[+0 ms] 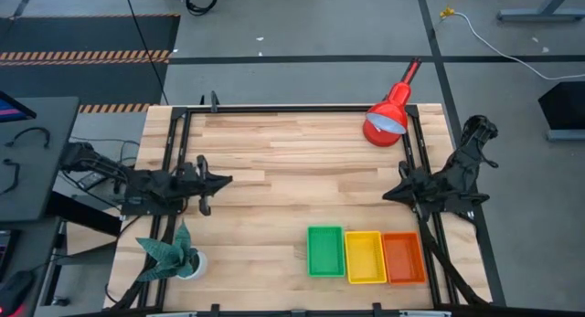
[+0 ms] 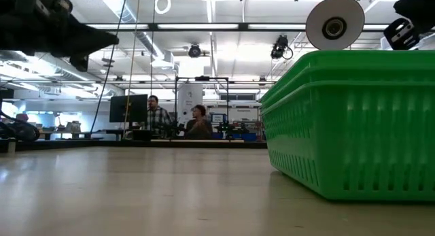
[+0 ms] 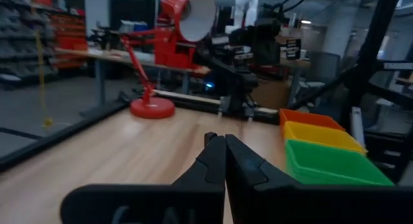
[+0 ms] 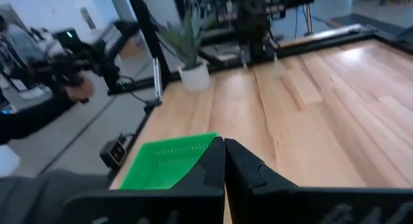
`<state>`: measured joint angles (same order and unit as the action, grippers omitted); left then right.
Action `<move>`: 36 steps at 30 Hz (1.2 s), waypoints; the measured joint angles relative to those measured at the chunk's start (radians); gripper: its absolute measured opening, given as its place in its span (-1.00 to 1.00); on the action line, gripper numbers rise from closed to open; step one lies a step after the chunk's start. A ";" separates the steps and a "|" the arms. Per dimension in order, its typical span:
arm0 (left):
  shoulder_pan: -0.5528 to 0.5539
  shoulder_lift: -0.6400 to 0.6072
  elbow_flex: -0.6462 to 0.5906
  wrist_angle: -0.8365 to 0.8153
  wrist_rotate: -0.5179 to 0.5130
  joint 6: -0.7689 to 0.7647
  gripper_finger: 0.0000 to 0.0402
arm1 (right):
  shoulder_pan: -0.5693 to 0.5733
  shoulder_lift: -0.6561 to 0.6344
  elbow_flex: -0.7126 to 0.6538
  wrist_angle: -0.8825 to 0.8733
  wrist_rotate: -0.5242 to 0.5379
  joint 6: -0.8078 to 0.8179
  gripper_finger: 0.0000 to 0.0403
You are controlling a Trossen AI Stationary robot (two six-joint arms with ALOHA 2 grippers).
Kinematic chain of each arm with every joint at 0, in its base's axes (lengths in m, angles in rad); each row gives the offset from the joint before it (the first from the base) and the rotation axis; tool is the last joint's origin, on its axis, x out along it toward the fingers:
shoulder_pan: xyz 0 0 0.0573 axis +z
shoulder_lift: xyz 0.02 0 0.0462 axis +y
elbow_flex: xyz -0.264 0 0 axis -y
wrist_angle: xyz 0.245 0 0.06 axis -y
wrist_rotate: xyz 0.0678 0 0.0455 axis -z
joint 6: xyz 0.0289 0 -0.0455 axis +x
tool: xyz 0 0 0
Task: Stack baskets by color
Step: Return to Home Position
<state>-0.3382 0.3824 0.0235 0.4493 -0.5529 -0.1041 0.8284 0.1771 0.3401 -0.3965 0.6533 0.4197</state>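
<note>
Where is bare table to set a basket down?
Bare: the table middle between left gripper and right gripper, and the strip between plant and green baskets. Crowded: the row where yellow baskets and orange baskets adjoin the green; the lamp fills a corner.

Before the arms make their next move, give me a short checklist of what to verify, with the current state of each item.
1. Colours sorted: green baskets, yellow baskets and orange baskets sit side by side in one row: ok.
2. No loose basket elsewhere on the table: ok.
3. Left claw shut, empty, at the table's left side: ok.
4. Right claw shut, empty, at the table's right side: ok.
5. Lamp apart from the baskets: ok.
6. Number of baskets per stack: cannot tell.
</note>
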 joint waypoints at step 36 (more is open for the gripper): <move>0.213 -0.318 -0.015 -0.373 0.215 0.075 -0.97 | -0.951 -0.171 -0.334 0.438 -0.813 -0.312 -1.00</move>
<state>-0.1251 0.0643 0.0082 0.0761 -0.3379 -0.0293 -0.1231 0.0063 0.0063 0.0414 -0.1599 0.1080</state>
